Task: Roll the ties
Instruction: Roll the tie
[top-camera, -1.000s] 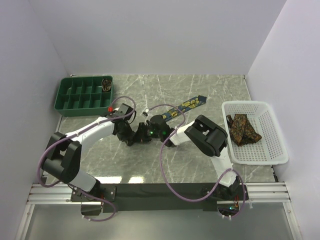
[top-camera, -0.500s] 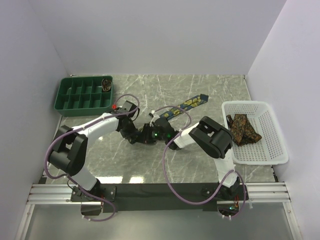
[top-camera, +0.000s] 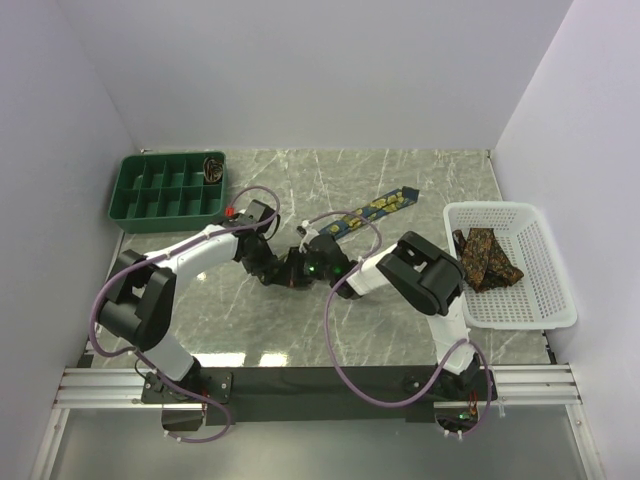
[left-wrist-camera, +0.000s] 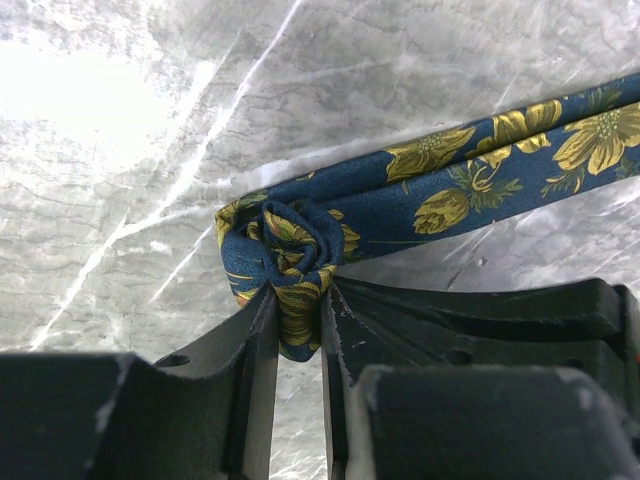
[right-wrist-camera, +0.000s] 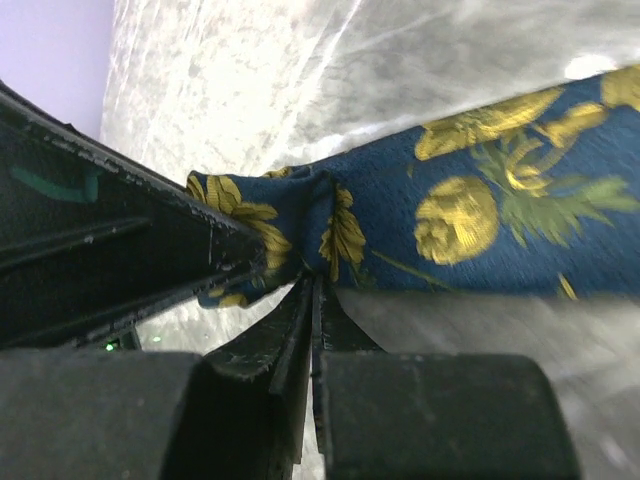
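Note:
The navy tie (top-camera: 378, 209) with yellow flowers lies on the marble table, running from the middle toward the back right. Its near end is wound into a small roll (left-wrist-camera: 292, 240). My left gripper (left-wrist-camera: 298, 300) is shut on that roll, fabric squeezed between its fingers. My right gripper (right-wrist-camera: 315, 285) faces it from the other side, jaws pressed together on the tie's (right-wrist-camera: 450, 220) lower edge right beside the roll. Both grippers meet at the table's centre (top-camera: 292, 270). Brown patterned ties (top-camera: 485, 257) lie in the basket.
A white mesh basket (top-camera: 510, 210) stands at the right. A green compartment tray (top-camera: 165, 187) sits at the back left with a rolled tie (top-camera: 213, 168) in its back right compartment. Purple cables loop over both arms.
Both grippers shifted slightly right and nearer together over the tie's rolled end. The right gripper's jaws closed on the tie's edge. The left gripper kept its hold.

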